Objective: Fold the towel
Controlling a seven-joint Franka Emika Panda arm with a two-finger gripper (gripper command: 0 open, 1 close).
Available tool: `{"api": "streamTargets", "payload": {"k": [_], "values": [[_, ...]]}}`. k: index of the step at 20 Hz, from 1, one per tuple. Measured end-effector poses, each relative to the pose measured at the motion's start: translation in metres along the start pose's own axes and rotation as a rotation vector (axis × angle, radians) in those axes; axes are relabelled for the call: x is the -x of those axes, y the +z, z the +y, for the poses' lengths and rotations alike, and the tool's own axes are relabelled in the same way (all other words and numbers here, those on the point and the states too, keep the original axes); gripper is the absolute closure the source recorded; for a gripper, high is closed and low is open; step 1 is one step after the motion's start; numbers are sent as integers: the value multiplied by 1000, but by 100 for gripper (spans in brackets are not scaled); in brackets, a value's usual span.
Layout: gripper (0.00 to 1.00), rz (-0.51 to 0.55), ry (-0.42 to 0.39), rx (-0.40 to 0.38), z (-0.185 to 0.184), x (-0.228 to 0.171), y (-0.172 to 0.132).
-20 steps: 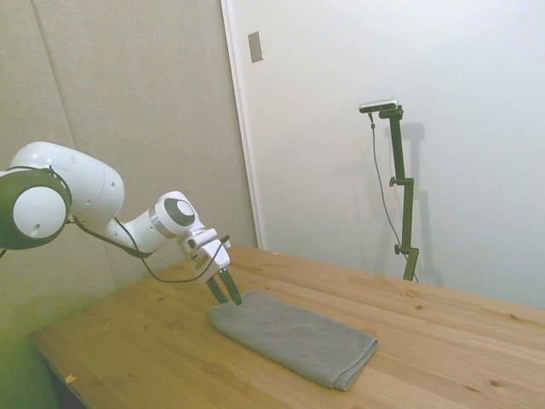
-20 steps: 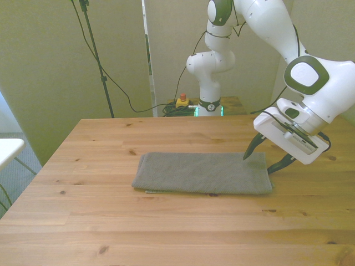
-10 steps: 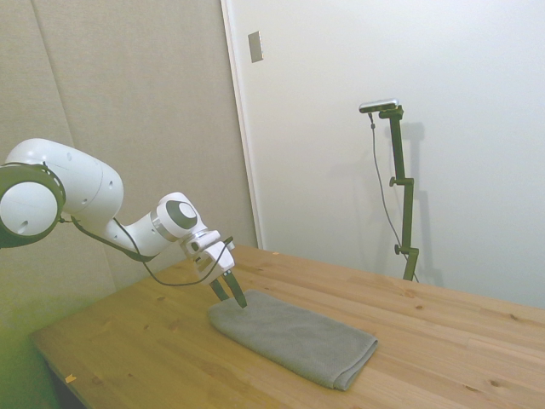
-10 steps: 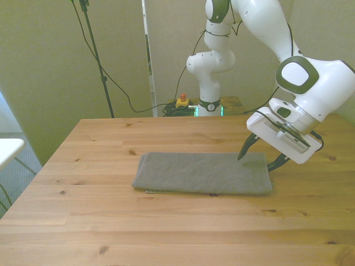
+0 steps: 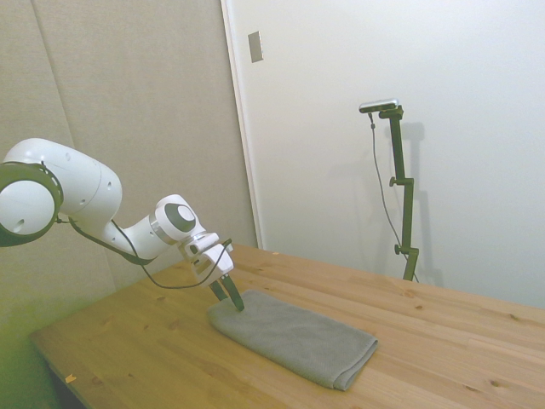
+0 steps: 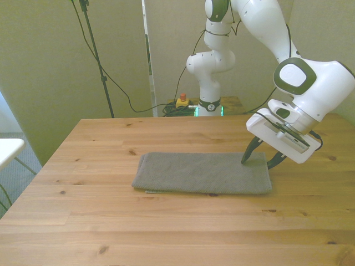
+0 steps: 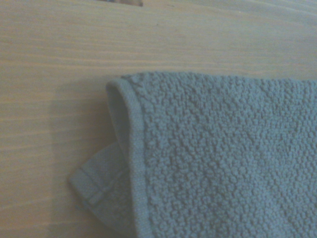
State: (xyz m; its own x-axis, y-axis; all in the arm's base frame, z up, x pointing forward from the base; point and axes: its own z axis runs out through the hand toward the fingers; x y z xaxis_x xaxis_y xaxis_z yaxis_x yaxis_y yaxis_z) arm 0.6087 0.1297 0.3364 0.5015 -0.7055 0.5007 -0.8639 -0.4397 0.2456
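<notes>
Over the towel's end at the front view's right, the pincer (image 6: 259, 160) sat low with its jaws spread, gripping nothing. Grey towel (image 6: 202, 173) lay flat as a long layered strip mid-bench (image 6: 111, 221), so I'd say the fold was still all to do

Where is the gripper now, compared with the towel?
In the front view the gripper is at the towel's end on the front view's right, fingers open over that end's far corner, close to the cloth.
</notes>
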Motion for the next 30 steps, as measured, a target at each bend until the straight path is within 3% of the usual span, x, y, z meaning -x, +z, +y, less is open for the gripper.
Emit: {"api": "streamTargets", "payload": {"k": [13,23,30], "values": [[100,1,12,-14,9,-7,-6],[100,-25,144,-94,76,-88,-43],[100,-71,217,-126,136,-149,-32]]}}
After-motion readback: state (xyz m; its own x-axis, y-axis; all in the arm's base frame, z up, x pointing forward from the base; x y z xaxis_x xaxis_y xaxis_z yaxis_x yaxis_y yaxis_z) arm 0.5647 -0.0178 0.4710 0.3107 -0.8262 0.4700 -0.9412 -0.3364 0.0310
